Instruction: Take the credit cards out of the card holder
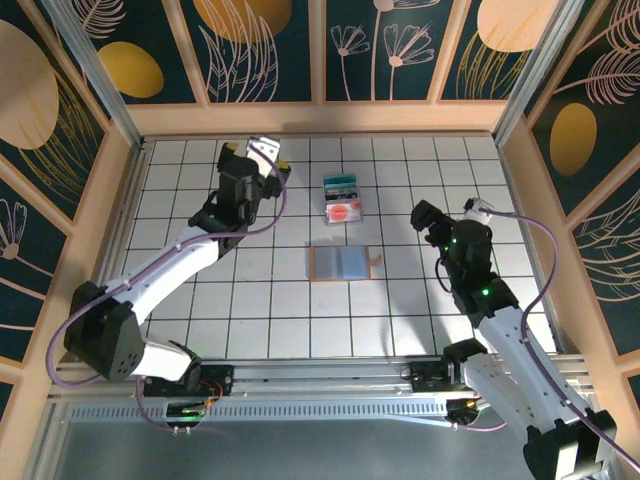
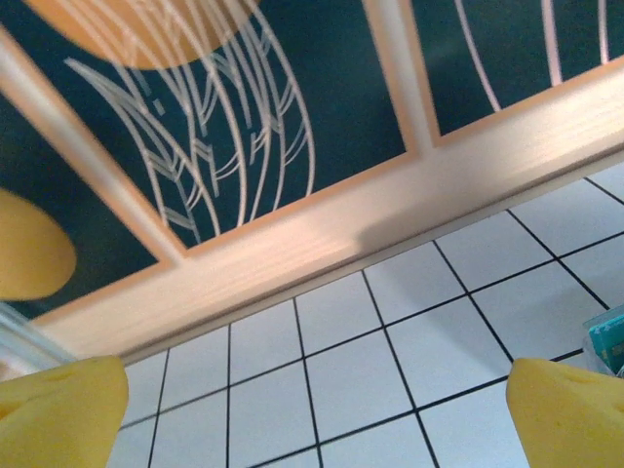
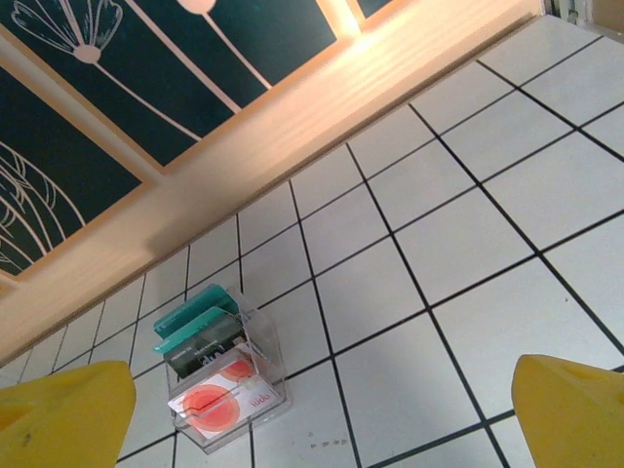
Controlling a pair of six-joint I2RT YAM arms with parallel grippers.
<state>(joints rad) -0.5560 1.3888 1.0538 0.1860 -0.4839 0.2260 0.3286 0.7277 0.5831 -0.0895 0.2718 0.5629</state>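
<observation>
the top external view looks steeply down from above and behind the arm bases, taking in the whole tiled desk (image 1: 300,330). the left wrist view sits low over the tiles, tilted up at the far wall (image 2: 322,224), its yellow fingers (image 2: 58,409) in the bottom corners. the right wrist view, equally low and near, faces the same wall and shares the clear box (image 3: 268,351) of credit cards (image 3: 219,400) with the top view.
</observation>
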